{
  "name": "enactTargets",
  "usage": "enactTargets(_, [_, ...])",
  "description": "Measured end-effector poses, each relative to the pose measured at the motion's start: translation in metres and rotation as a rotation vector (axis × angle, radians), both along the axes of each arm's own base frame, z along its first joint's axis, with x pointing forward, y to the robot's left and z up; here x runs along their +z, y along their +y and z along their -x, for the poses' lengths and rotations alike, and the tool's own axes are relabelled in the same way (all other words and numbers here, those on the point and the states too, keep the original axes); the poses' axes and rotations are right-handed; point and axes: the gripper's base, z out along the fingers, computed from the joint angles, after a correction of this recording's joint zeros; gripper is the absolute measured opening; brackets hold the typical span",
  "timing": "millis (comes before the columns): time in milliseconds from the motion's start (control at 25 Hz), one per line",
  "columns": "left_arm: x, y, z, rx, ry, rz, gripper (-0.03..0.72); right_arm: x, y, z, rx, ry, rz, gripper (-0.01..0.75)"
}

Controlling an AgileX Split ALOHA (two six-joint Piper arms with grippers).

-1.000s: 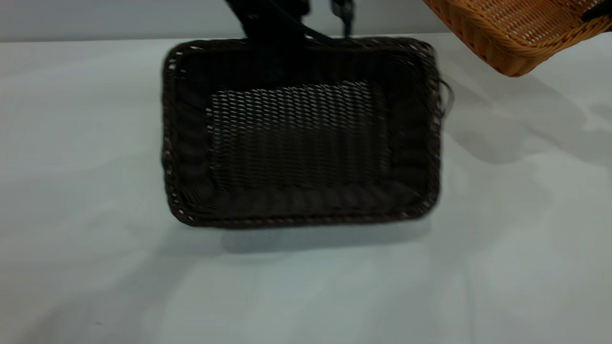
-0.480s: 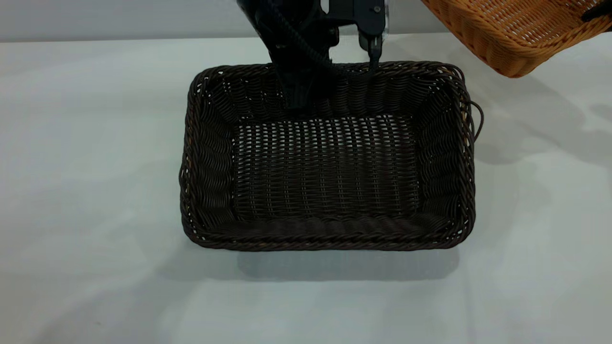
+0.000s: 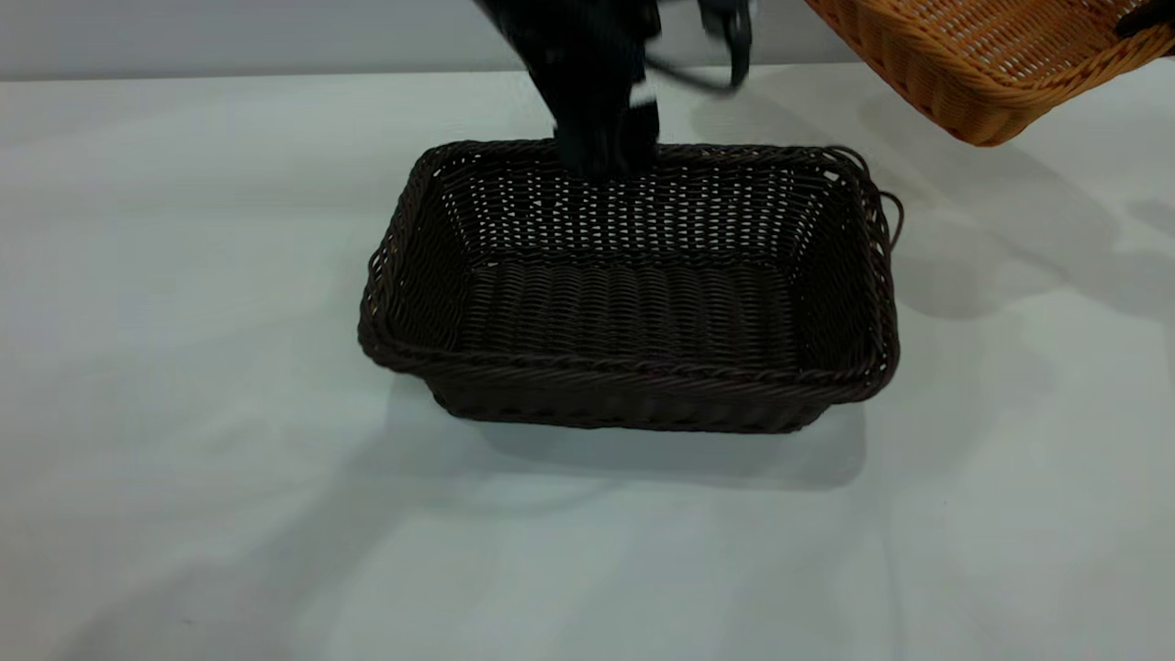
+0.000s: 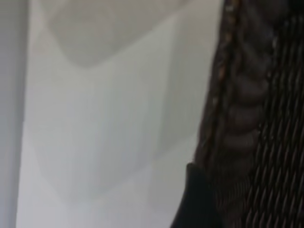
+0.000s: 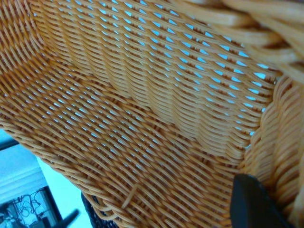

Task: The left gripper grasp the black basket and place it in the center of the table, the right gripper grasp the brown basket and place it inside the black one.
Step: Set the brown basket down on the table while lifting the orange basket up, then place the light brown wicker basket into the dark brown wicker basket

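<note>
1. Since half a second ago the rectangular dark brown-black woven wicker basket (image 3: 629,294) has tipped from a tilted pose, with its floor facing the camera, to lying flat on the large pale grey-white tabletop (image 3: 184,367); its near wall now shows from outside. It has also shifted slightly up the frame.
2. That black basket sits in the middle of the exterior frame, its braided rim level and its shadow lying just below it on the table.
3. At the upper middle of the frame, the black left gripper (image 3: 606,138) on its black arm hangs at the basket's far rim, with a small white mark on it and thin black cables looping to its right. It is blurred, and I cannot tell whether its claw pinches the rim or stands spread.
4. The left wrist view shows the dark basket's braided rim (image 4: 237,118) along the right of the frame, a black finger (image 4: 197,199) beside it at the bottom, and pale table filling the left.
5. At the upper right corner of the exterior frame, the rectangular light orange-tan woven wicker basket (image 3: 982,55) hangs tilted above the table, well apart from the dark one.
6. The right gripper (image 3: 1146,18) shows only as a dark sliver at that basket's far edge; in the right wrist view a black finger (image 5: 254,204) lies against the orange weave (image 5: 142,104), and the claw pinches the basket's wall.
</note>
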Motion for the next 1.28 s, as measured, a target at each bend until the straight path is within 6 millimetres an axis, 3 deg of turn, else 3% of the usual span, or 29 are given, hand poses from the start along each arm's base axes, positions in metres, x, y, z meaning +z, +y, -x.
enactTargets(160, [0.041,0.042,-0.013,0.220,0.072,0.061,0.509,0.008,0.005,0.005,0.068,0.001,-0.008,0.068])
enactTargets(360, [0.083,0.121,-0.032,0.576,0.145,0.161,0.509,0.017,0.023,0.008,0.159,0.032,0.027,0.068])
enactTargets(520, [0.096,0.176,-0.045,0.788,0.150,0.235,0.509,0.021,0.055,0.011,0.296,0.080,0.075,0.068])
enactTargets(640, [0.097,0.203,-0.049,0.884,0.160,0.255,0.509,0.027,0.088,0.015,0.399,0.117,0.100,0.068])
enactTargets(800, [0.097,0.220,-0.052,0.933,0.157,0.266,0.509,0.025,0.123,0.022,0.518,0.191,0.144,0.068])
enactTargets(1040, [0.097,0.222,-0.052,0.937,0.157,0.266,0.509,0.020,0.169,0.030,0.638,0.217,0.247,0.068])
enactTargets(1160, [0.097,0.222,-0.052,0.937,0.157,0.266,0.509,0.018,0.188,0.032,0.677,0.189,0.293,0.068])
enactTargets(1280, [0.097,0.222,-0.052,0.938,0.157,0.267,0.509,0.015,0.196,0.033,0.696,0.185,0.316,0.068])
